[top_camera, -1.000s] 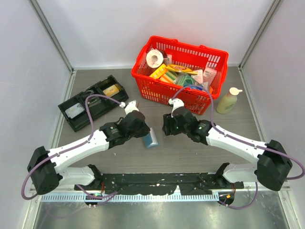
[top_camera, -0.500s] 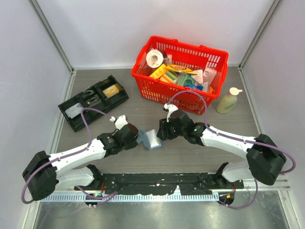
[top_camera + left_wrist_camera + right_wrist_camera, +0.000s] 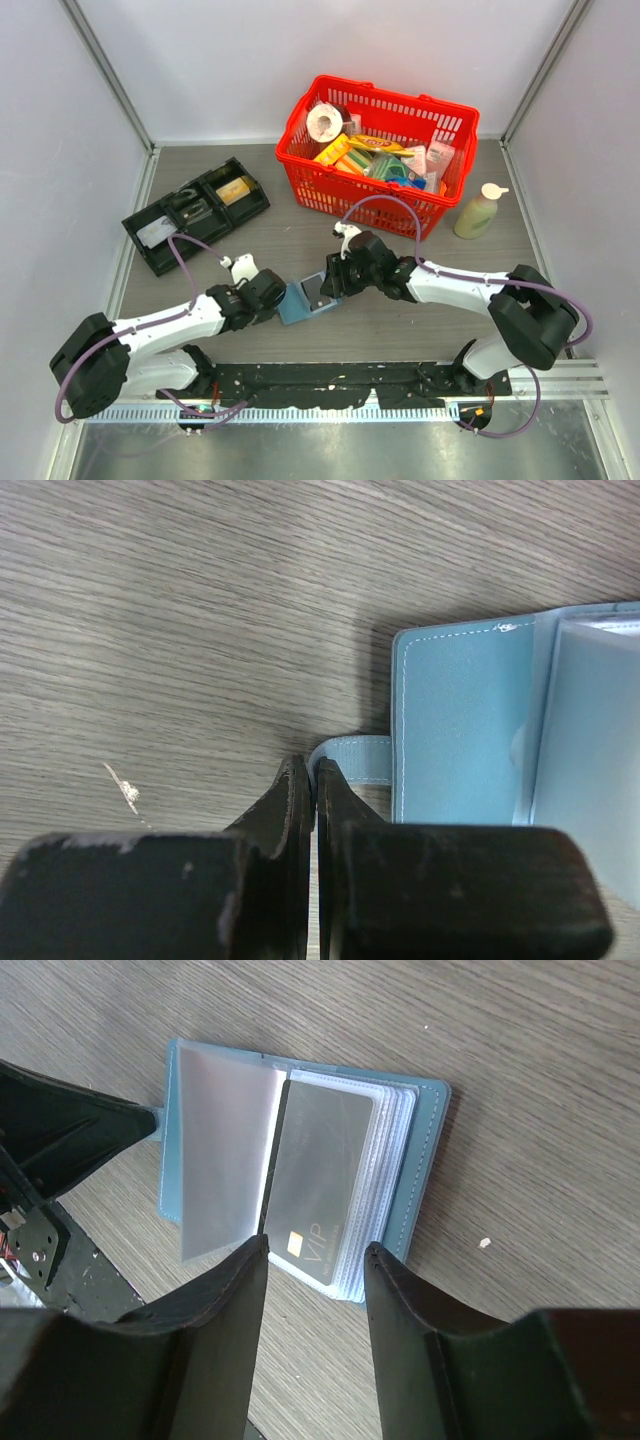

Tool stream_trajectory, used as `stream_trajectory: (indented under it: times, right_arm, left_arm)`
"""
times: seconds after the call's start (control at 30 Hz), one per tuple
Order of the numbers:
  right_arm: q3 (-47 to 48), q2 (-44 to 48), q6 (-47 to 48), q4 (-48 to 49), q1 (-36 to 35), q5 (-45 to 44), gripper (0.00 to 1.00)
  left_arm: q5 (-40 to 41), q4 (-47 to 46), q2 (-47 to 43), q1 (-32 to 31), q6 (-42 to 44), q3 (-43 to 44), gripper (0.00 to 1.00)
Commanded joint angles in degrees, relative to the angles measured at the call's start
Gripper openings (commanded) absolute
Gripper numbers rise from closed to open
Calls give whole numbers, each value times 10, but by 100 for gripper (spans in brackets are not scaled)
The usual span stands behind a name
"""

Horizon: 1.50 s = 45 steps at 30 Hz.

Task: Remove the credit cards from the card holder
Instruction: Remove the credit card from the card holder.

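Observation:
The blue card holder (image 3: 303, 298) lies open on the table between my two grippers. My left gripper (image 3: 272, 300) is shut on its closing strap (image 3: 355, 760), with the light blue cover panel (image 3: 460, 730) just to the right of the fingertips (image 3: 315, 765). My right gripper (image 3: 325, 285) is open and hovers over the holder's right half (image 3: 425, 1160). A silvery-grey credit card (image 3: 320, 1185) marked VIP sits in a clear pocket there, just beyond the open fingertips (image 3: 315, 1250). A clear pocket leaf (image 3: 215, 1160) stands flipped to the left. No orange-tan card shows in the holder.
A black compartmented tray (image 3: 140, 245) with small items lies at the left. A red basket (image 3: 440, 190) full of goods stands at the back. A cream bottle (image 3: 478, 211) stands at the right. Walls close the table's left, right and back.
The card holder went from closed and held up to open and flat on the table. Both grippers came lower and a little left with it. The right gripper now stands open over the card pockets.

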<state>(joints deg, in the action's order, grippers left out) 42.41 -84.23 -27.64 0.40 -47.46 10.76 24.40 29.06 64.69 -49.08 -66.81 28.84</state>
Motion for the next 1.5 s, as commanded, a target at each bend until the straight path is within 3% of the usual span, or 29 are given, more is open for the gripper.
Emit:
stream_trajectory:
  times: [0.0, 0.23, 0.5, 0.6, 0.67, 0.8, 0.97, 1.2, 1.47]
  right_arm:
    - [1, -5, -3, 33, 4, 2, 46]
    - [-11, -27, 12, 30, 4, -5, 39]
    - [-7, -24, 29, 7, 5, -24, 39]
    - [-2, -15, 32, -1, 6, -34, 38]
    - [3, -5, 33, -22, 5, -36, 39]
    - [13, 11, 33, -28, 5, -36, 39]
    - [28, -2, 26, -13, 4, -9, 39]
    - [37, -13, 25, 15, 4, -13, 39]
    - [42, -30, 26, 74, -18, 96, 39]
  left_arm:
    - [28, 6, 13, 4, 8, 21, 0]
    - [25, -1, 9, 4, 2, 19, 4]
    - [42, 75, -67, 4, -17, 60, 36]
    - [63, 125, -115, 4, -15, 100, 56]
    - [64, 151, -146, 3, -7, 127, 63]
    - [25, 135, -167, 3, 11, 177, 65]
    - [-68, 44, -120, 3, 27, 220, 65]
    - [-42, 56, -66, 3, 36, 235, 64]
    - [-67, 34, -90, 3, 20, 205, 62]
